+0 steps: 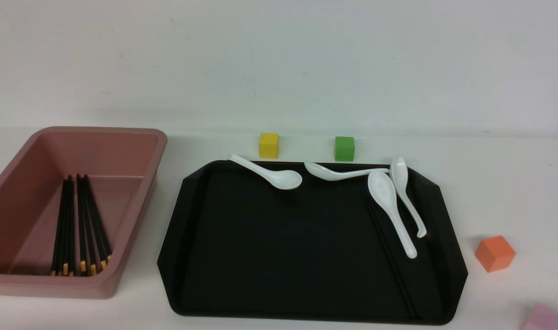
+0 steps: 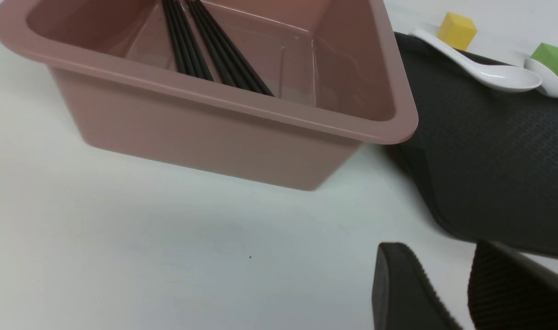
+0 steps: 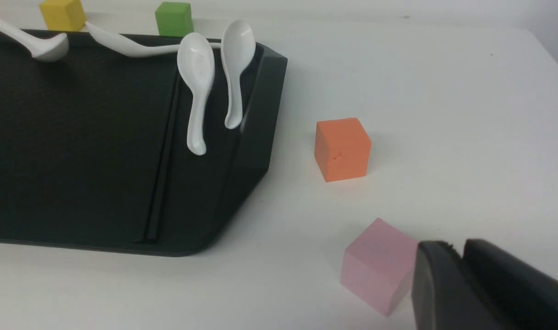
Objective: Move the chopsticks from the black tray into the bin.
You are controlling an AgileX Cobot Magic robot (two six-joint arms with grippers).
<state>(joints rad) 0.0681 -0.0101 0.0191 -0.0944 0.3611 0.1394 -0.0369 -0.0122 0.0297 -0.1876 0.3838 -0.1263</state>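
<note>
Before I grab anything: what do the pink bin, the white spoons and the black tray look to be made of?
Deep dusty-pink bin: likely moulded plastic, smooth with a soft sheen and rolled rim. White soup spoons: glossy, probably glazed ceramic, possibly melamine. Wide black tray: plastic, with a fine textured floor and shinier raised rim.

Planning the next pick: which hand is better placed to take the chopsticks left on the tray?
The right hand. The remaining chopsticks lie along the black tray's right side, by the spoons; the left hand sits near the bin.
</note>
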